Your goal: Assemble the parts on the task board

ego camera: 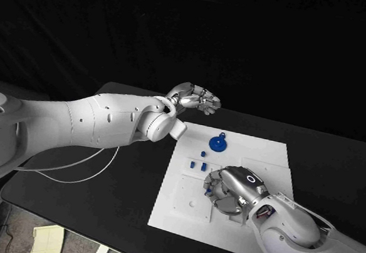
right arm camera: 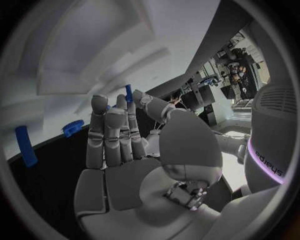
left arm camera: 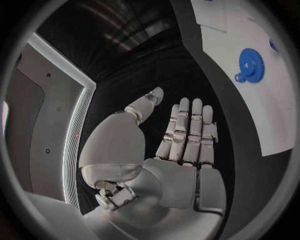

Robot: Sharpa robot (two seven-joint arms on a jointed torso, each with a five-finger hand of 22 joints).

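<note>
Black counter (ego camera: pixel 76 182), dark backdrop. Task board (ego camera: pixel 262 152): white, mid-counter. Blue gear (ego camera: pixel 218 143) on board, near L hand (ego camera: pixel 196 98), whose fingers (left arm camera: pixel 187 125) are straight, side by side, holding nothing. R hand (ego camera: pixel 229 189) over board; fingers (right arm camera: pixel 109 130) by small blue part (right arm camera: pixel 129 93); grip: holding it.

The silver left hand (left arm camera: pixel 169 160) is seen with its fingers (left arm camera: pixel 187 130) stretched out straight and side by side, nothing being held, over the black counter (left arm camera: pixel 156 65). Beyond the fingertips the white task board (left arm camera: pixel 262 110) is laid, and a flat blue toothed gear (left arm camera: pixel 251 65) rests on it.
</note>
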